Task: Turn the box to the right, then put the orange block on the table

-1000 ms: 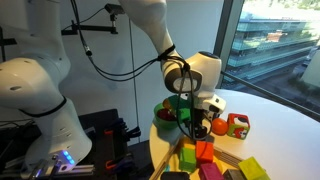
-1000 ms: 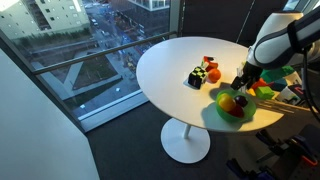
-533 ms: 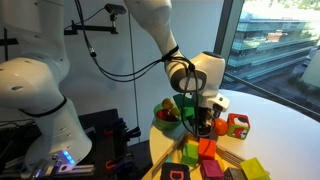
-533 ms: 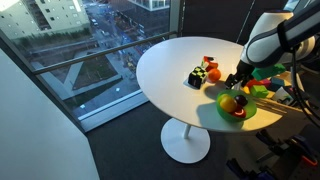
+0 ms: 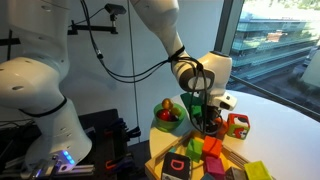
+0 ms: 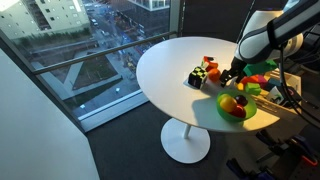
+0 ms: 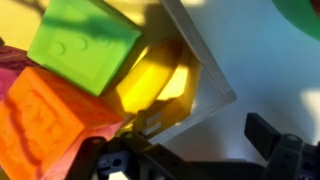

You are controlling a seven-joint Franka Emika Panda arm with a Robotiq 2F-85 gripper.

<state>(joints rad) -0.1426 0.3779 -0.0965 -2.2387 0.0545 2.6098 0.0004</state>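
The box [image 5: 205, 160] is a wide low tray of coloured pieces on the white round table [image 6: 165, 70]; it also shows at the table's far side [image 6: 268, 88]. In the wrist view its pale corner wall [image 7: 205, 85] holds a green block [image 7: 85, 40], a yellow block [image 7: 150, 85] and the orange block [image 7: 40, 110]. My gripper [image 7: 190, 150] is open and low at that corner, with one dark finger [image 7: 268, 135] outside the wall on bare table. In both exterior views the gripper [image 5: 207, 118] [image 6: 236, 72] hangs at the box's edge, holding nothing.
A green bowl of fruit [image 5: 168, 115] [image 6: 236, 106] stands beside the box. A small red cube with green marks [image 5: 237, 126] [image 6: 208, 64], an orange ball [image 6: 212, 73] and a black-and-yellow-green cube [image 6: 197, 78] lie close to the gripper. The table edge is near.
The arm has swung sideways along the box toward the red cube. The box's pieces sit differently than a second ago, so the box seems to have turned a little with it. The jaws stayed open.
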